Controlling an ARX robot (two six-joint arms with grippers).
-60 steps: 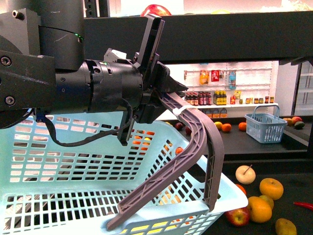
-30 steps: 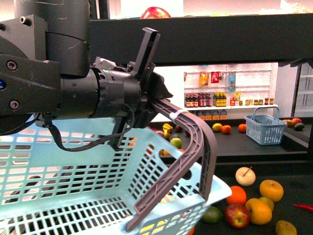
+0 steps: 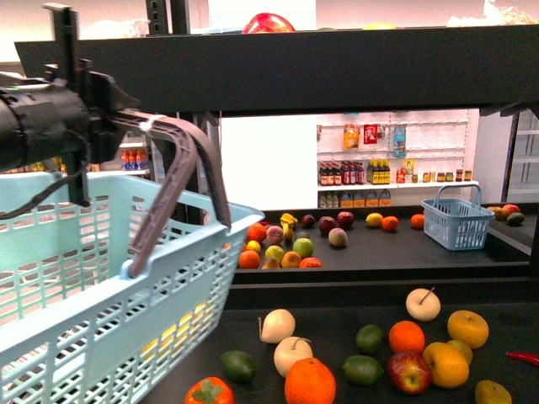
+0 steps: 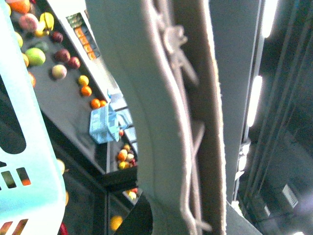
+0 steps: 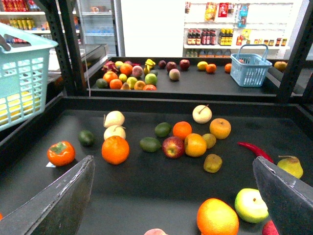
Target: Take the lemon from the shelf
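Note:
The shelf is a black rack with dark trays (image 3: 396, 290); its near tray (image 5: 146, 183) holds loose fruit. A small yellow lemon-like fruit (image 3: 375, 217) lies on the back tray, also in the right wrist view (image 5: 202, 65). Yellow-orange round fruits (image 5: 195, 145) sit in the near pile; I cannot tell which one is a lemon. My left gripper (image 3: 105, 118) is shut on the grey basket handle (image 3: 181, 160) of a light blue basket (image 3: 101, 286), held at the left. The handle (image 4: 161, 122) fills the left wrist view. My right gripper (image 5: 172, 164) is open and empty above the near tray.
The near tray holds oranges (image 5: 115, 149), an apple (image 5: 173, 147), limes (image 5: 150, 144), a red chili (image 5: 254, 149) and a green apple (image 5: 251, 205). A small blue basket (image 3: 457, 220) stands on the back tray. The upper tier's dark edge (image 3: 337, 71) spans overhead.
My left arm has swung the blue basket to the left, uncovering the fruit on both trays. The handle is still held.

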